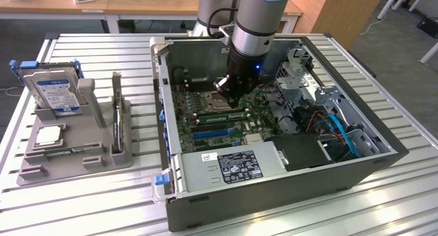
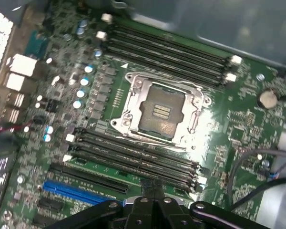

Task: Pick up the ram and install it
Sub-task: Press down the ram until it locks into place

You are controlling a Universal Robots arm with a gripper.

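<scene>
My fingers (image 2: 147,191) were drawn in side by side, with just a thin dark seam between them and nothing that I could see pinched there. My gripper (image 2: 155,192) hung low over the green motherboard (image 2: 238,138), its tips just above the nearer bank of long black memory slots (image 2: 133,160), whose white latches showed at both ends. Beyond those slots lay the open CPU socket (image 2: 159,113) in its silver frame, and past it a second bank of black slots (image 2: 167,55); all of them looked bare as far as I could tell. In the exterior view my gripper (image 1: 226,95) reached down from the grey arm (image 1: 257,25) into the open computer case (image 1: 383,159), which lay on its side on the slatted metal table (image 1: 89,200), with a labelled power supply (image 1: 233,166) at the near end and blue cables (image 1: 342,136) toward the exterior view's right. The ram (image 1: 68,153) was well apart from me, outside the case toward the exterior view's left, lying as a thin green strip along the front part of the grey holder (image 1: 41,172). On the same holder a square silver CPU chip (image 1: 50,136) sat just behind the ram, a blue-labelled hard drive (image 1: 56,95) stood upright at the back, and a long dark board (image 1: 118,118) stood on edge along the side nearest the case.
</scene>
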